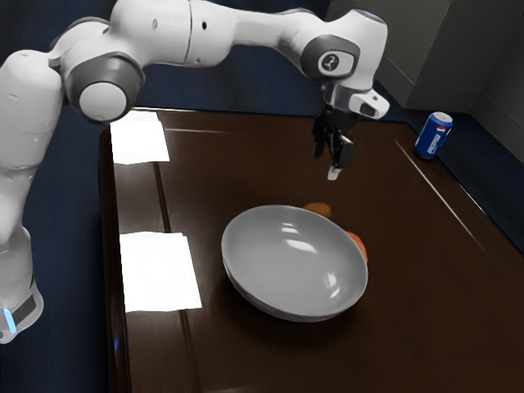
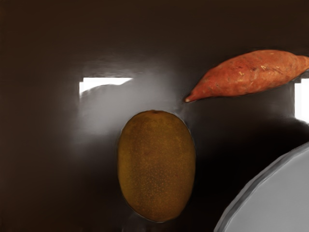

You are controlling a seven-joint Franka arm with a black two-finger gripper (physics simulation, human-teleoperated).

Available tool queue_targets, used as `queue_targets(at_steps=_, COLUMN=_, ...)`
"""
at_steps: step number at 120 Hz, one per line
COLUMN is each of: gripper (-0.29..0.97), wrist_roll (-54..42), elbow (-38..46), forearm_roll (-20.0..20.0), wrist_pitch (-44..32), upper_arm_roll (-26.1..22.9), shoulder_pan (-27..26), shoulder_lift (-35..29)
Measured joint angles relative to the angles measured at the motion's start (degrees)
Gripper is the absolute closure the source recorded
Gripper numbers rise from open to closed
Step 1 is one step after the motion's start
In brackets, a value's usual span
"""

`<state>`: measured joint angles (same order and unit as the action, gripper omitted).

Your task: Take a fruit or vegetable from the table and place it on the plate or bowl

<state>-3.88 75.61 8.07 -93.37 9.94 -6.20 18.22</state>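
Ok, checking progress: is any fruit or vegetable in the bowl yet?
No, the kiwi and sweet potato both lie on the table outside the bowl.

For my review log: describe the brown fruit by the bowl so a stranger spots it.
Start at the large grey round bowl on the dark brown table. Beyond its far rim, roughly under the black end effector, lies the fuzzy brown oval kiwi. Its neighbour, the orange-red sweet potato, is long and pointed.

The exterior view looks down from beside the arm (image 1: 205, 33) over most of the worktop (image 1: 270, 155); the wrist view faces downward, close, sharing the rim of the bowl (image 1: 246, 225).
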Motion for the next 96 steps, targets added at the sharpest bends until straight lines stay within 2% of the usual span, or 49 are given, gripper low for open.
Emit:
queue_targets(at_steps=15, gripper=0.01, wrist_roll=-0.14, elbow=6.60, forearm_roll=2.07, wrist_pitch=-3.95, upper_arm_roll=1.72, shoulder_pan=0.08, shoulder_lift=-1.51)
queue_targets(at_steps=31, gripper=0.01, wrist_roll=-0.33, elbow=8.46, forearm_roll=3.87, wrist_pitch=-7.08, upper_arm_roll=2.15, shoulder_pan=-0.33, shoulder_lift=-1.02)
queue_targets(at_steps=48, gripper=0.01, wrist_roll=-0.92, elbow=10.80, forearm_roll=3.24, wrist_pitch=-8.61, upper_arm_roll=2.09, shoulder_pan=-1.26, shoulder_lift=-1.28)
queue_targets(at_steps=96, gripper=0.01, wrist_roll=-2.45, elbow=8.63, forearm_roll=3.95, wrist_pitch=-10.35, upper_arm_roll=2.34, shoulder_pan=-1.29, shoulder_lift=3.74)
